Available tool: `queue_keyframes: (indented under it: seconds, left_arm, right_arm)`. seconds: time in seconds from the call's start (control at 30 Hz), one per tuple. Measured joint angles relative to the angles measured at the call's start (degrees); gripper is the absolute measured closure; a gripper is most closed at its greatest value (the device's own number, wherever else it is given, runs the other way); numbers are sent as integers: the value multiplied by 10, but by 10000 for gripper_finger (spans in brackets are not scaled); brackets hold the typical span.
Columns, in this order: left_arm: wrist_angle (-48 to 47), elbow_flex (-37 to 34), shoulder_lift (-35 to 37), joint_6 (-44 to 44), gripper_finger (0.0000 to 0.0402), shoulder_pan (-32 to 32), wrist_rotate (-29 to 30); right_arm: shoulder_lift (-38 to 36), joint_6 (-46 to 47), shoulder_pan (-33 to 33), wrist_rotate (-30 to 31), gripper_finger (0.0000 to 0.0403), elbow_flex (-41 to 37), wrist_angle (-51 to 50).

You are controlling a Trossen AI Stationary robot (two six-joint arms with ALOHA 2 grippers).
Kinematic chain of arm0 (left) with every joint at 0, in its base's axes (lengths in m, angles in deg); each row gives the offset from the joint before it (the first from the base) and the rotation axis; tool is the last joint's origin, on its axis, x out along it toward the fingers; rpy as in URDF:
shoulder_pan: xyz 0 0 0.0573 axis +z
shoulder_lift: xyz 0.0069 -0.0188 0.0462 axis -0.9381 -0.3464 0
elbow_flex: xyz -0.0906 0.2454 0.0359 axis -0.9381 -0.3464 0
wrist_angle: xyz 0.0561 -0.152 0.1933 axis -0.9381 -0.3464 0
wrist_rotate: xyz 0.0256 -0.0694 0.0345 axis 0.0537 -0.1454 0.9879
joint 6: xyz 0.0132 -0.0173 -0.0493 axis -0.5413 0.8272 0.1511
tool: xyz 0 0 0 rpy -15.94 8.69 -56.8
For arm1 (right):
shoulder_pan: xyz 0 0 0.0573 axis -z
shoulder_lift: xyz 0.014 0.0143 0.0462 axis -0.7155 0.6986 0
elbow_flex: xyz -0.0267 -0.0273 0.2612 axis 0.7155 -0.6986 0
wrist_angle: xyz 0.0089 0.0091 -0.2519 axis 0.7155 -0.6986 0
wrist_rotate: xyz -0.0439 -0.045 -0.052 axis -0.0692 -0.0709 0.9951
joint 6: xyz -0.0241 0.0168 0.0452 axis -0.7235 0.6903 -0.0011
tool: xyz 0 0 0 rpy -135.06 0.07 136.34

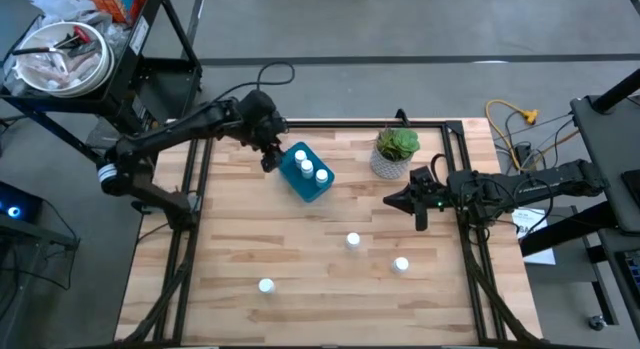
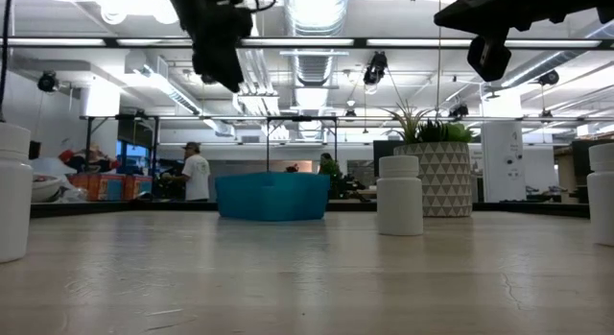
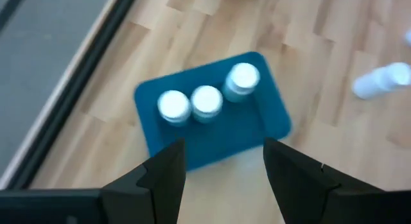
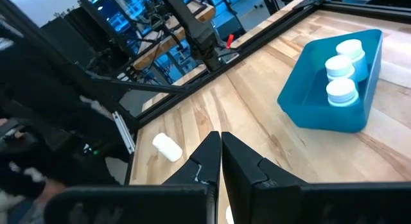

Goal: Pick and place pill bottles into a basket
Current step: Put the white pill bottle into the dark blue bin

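Note:
The blue basket point(image 1: 305, 173) rests on its base on the wooden table, left of the middle toward the far side, with three white pill bottles point(image 3: 207, 101) standing upright inside it. Three more pill bottles stand on the table at the centre point(image 1: 353, 241), nearer right point(image 1: 401, 264) and near left point(image 1: 266, 285). My left gripper point(image 3: 223, 172) hangs open above the basket's far-left end point(image 1: 272, 159), well clear of it, with nothing between its fingers. My right gripper point(image 4: 220, 153) waits shut and empty above the table's right side point(image 1: 392, 201).
A white patterned pot with a green plant point(image 1: 395, 152) stands on the table just right of the basket, toward the far edge. A black frame point(image 1: 190, 189) runs along the table's left, right and far sides. Bare wood lies around the loose bottles.

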Motion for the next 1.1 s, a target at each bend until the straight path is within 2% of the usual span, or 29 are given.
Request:
queue_keyframes:
  seconds: [0.23,0.53,0.73,1.1]
  left_arm:
    - [-25,-1,38,87,212,-71,-5]
    - [-24,-1,56,234,212,-234,-5]
    - [-21,-1,33,332,212,-332,8]
    - [-15,-1,-33,573,212,-451,27]
  right_arm:
    - [0,-13,0,-4,394,0,0]
    - [0,-19,0,-19,394,0,0]
    - [0,-19,0,-32,394,0,0]
    - [0,-18,0,-48,394,0,2]
